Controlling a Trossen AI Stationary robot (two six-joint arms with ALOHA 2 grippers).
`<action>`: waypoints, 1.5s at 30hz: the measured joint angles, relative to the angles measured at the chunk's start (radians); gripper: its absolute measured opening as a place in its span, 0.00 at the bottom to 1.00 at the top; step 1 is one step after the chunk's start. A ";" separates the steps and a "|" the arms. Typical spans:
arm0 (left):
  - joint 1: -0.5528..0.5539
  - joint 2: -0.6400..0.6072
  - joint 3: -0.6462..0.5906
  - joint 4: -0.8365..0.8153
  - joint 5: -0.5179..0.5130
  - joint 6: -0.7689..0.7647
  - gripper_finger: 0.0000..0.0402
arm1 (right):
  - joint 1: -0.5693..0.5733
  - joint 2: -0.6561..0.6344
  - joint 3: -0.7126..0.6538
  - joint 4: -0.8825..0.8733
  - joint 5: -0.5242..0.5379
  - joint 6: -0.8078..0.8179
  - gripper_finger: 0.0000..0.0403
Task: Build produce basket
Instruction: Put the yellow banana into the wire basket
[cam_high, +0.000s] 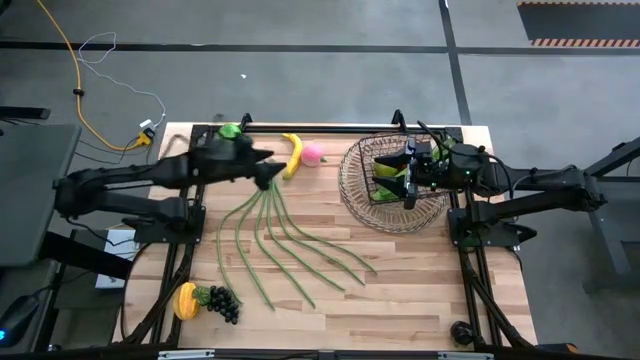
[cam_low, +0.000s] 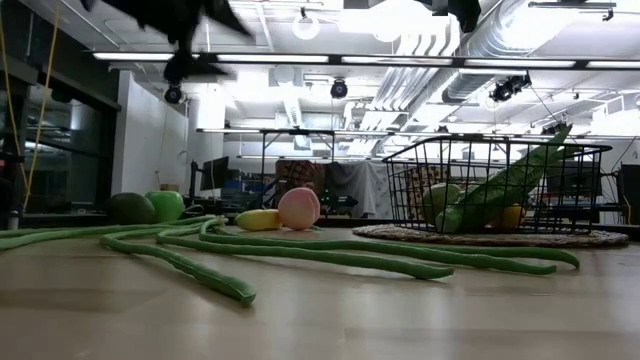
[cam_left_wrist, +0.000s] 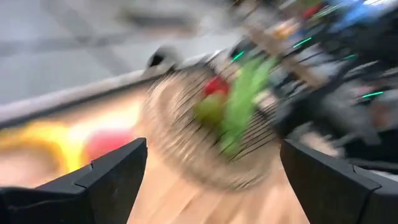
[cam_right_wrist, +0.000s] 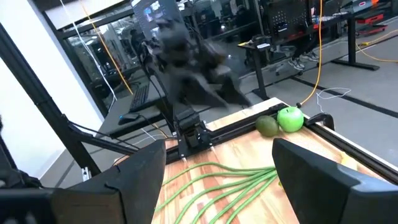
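Wire basket (cam_high: 392, 185) set right of centre in the high view, on the wooden bench (cam_high: 420, 280), already holding leafy greens (cam_high: 395, 170), something red and other green and yellow pieces; probably placed there to sit within the right arm's easy reach.

Right claw (cam_high: 408, 180) poised over the basket's middle, fingers spread apart with nothing between them in its own wrist view, so released; likely hanging there because a piece has gone into the basket.

Left claw (cam_high: 268, 172) at upper centre-left, above the gathered ends of the long green beans (cam_high: 285, 240), fingers wide and empty, blurred as if in motion; judged to be heading for the next pickup.

Beans fanned across the bench middle toward the lower right, bundled at one end, which offers a single grasp point.

Banana (cam_high: 293, 155) and pink peach (cam_high: 313, 153) just beside each other near the top edge, close to the left claw.

Green apple (cam_high: 230, 130) at the upper left corner, avocado (cam_right_wrist: 267, 126) touching it in the right wrist view.

Dark grapes (cam_high: 222, 302) and a yellow-orange piece (cam_high: 186, 300) at lower left, well apart from the basket; probably last to go.
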 joint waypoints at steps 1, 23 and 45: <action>0.010 0.039 0.000 -0.025 -0.008 -0.027 0.89 | 0.000 0.000 0.000 0.000 0.000 0.000 0.70; 0.152 0.681 0.237 -0.207 -0.121 0.032 0.89 | 0.000 0.001 0.000 -0.022 0.037 0.027 0.70; 0.174 0.918 0.281 -0.165 -0.066 0.009 0.88 | 0.000 0.001 0.000 -0.059 0.061 0.043 0.70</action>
